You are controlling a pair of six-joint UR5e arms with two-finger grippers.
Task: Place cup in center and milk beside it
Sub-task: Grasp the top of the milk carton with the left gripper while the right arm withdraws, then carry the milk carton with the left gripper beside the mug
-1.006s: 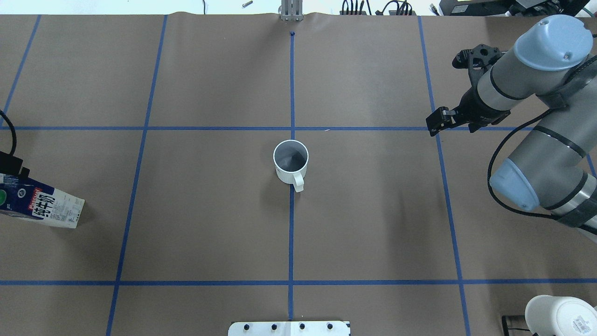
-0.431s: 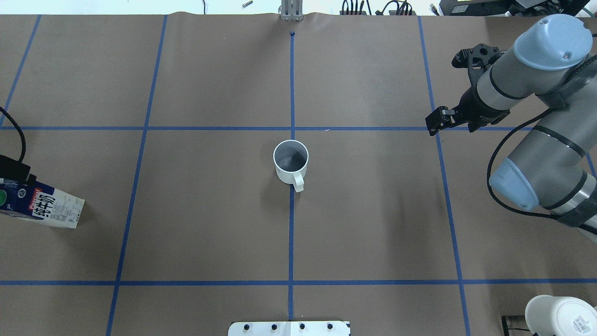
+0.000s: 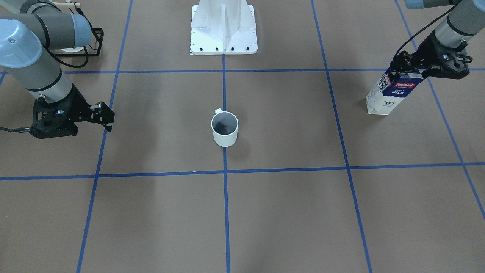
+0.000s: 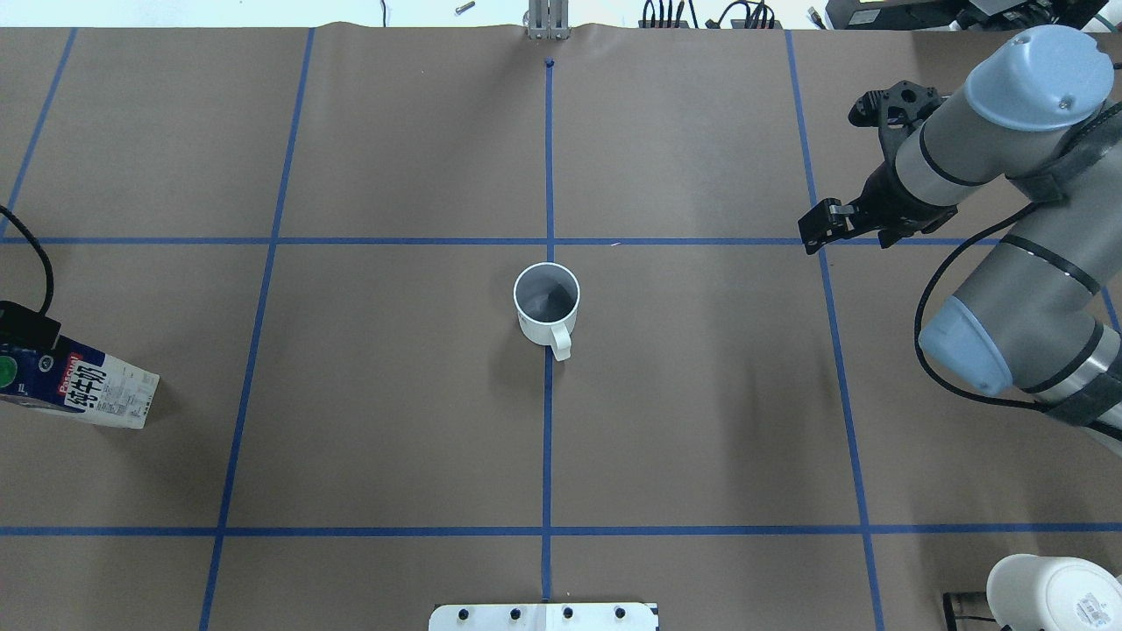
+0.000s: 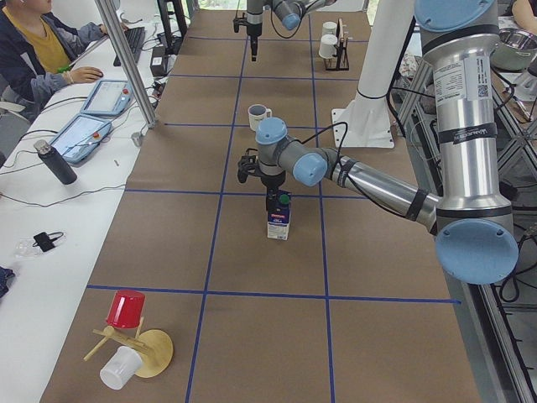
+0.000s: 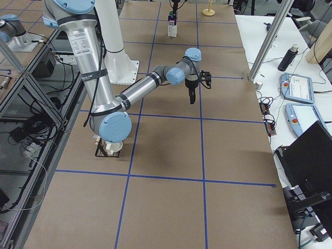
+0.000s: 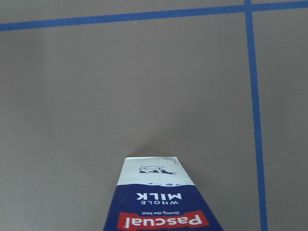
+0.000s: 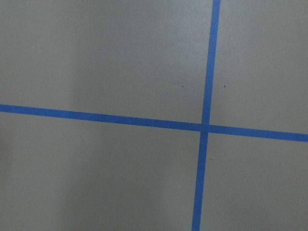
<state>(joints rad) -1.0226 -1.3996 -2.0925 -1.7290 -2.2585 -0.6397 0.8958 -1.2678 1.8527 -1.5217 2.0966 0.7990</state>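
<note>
The cup [image 4: 545, 302] is a plain white mug with a grey inside. It stands upright on the central blue tape line [image 4: 547, 438] in the middle of the brown surface, and also shows in the front view [image 3: 224, 129]. The milk [image 4: 88, 392] is a blue-and-white Pascual carton standing far to the robot's left [image 3: 394, 93]. My left gripper [image 3: 407, 70] sits over the carton's top with the jaws on either side of it, apparently open; the left wrist view looks straight down the carton [image 7: 163, 202]. My right gripper [image 4: 815, 232] is open and empty, well to the right of the cup.
A white mug with a sticker on its base [image 4: 1056, 596] sits on a black rack at the near right. The robot's white base plate [image 4: 543, 616] lies at the near edge. A red cup and a white cup hang on a wooden stand [image 5: 126, 336].
The black body of my left gripper has moved a little nearer the carton's top. The carton, the cup and the right arm have barely moved.
</note>
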